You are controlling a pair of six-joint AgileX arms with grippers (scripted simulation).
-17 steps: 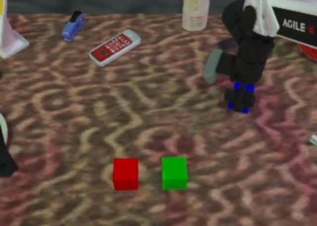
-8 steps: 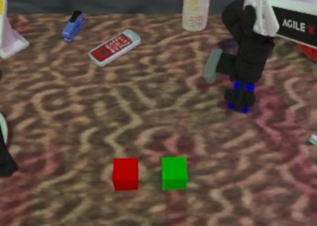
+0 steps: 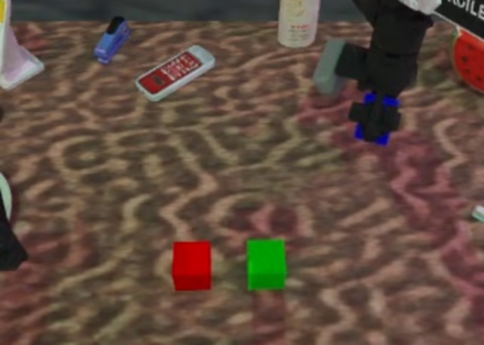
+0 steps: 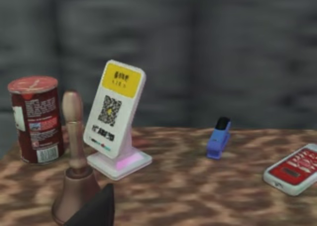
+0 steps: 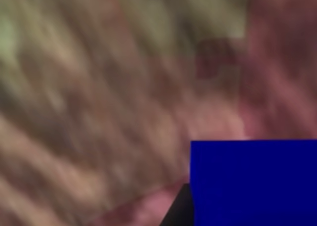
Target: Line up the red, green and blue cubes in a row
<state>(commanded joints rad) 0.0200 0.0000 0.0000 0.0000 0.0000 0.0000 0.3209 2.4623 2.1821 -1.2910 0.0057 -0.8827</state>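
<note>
**Right gripper lifts the blue cube**

Right gripper [image 3: 373, 120] pinching the blue cube [image 3: 373, 122], fingers pressed on its two sides. Now higher and farther toward the back of the table than a moment ago, with the arm pulled back too. Cube likely off the table and riding along. Fills one corner of the right wrist view [image 5: 253, 182] as a flat, deep blue block with sharp edges.

Red cube [image 3: 191, 265] and green cube [image 3: 266, 264] sitting side by side near the front, close but not touching, same as before. Both plain, smooth and boxy. Open spot to the right of green, probably where blue belongs.

Table [image 3: 113, 194] covered in a wavy brown and pink pattern.

Left gripper [image 3: 7, 243] parked at the left edge, a dark fingertip showing.
</note>
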